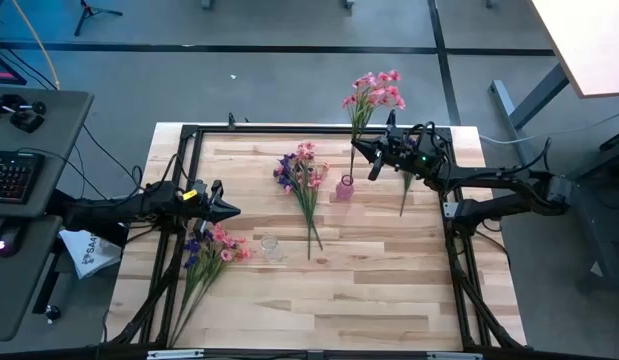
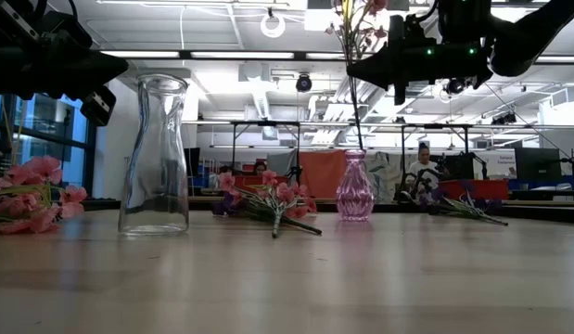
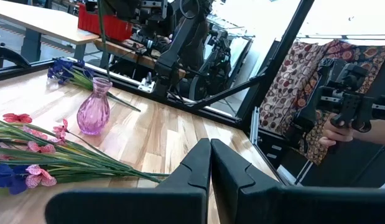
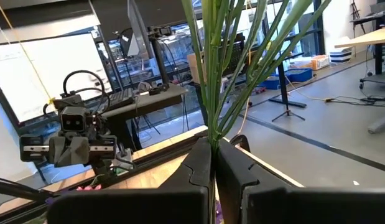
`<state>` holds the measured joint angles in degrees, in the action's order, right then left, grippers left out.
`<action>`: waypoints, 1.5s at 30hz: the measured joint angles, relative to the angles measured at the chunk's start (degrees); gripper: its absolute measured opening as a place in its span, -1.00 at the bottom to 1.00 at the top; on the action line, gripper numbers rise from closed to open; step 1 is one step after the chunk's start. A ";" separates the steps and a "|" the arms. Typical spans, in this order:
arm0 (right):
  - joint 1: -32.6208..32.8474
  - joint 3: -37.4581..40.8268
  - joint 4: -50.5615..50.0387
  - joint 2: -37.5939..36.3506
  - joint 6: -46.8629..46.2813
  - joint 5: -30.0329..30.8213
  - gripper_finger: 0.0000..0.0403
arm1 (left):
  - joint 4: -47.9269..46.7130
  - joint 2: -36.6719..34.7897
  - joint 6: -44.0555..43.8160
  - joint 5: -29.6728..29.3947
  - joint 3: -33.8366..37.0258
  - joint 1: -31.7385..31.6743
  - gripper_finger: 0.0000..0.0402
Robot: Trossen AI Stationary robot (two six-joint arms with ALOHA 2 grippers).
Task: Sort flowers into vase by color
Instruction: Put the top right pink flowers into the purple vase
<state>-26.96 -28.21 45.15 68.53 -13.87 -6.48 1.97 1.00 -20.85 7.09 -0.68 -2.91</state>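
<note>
High view, pink flowers [image 1: 374,92] in pink vase [image 1: 344,187], clear vase [image 1: 270,246] empty.

Two vases stand on the table: one clear glass vase [image 2: 154,153] and one small pink vase [image 2: 354,187]. The flowers come in four lots: one pink spray [image 1: 373,93] with stems in the pink vase, held between the right arm's closed jaws, one mixed pink-and-purple bunch [image 1: 301,175] lying between the arms, one mixed bunch [image 1: 209,250] just below the left arm's closed jaws, and a single stem [image 1: 405,192] under the right arm. One person [image 2: 422,168] shows in the room behind.
</note>
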 joint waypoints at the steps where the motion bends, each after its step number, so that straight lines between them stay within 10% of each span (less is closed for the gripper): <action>1: 0.00 0.00 0.00 0.02 0.00 0.00 -1.00 | 0.01 0.00 0.01 0.00 -0.01 0.01 -1.00; 34: 3.33 -0.02 -2.10 0.11 2.36 2.86 -0.99 | 0.01 0.01 0.00 0.01 -0.01 -0.01 -1.00; 45: 3.52 -0.02 -9.33 0.11 1.92 3.20 -0.39 | 0.00 0.02 -0.01 0.00 0.01 0.01 -1.00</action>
<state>-23.44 -28.23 35.82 68.64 -11.94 -3.29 1.97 1.02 -20.86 7.09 -0.67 -2.90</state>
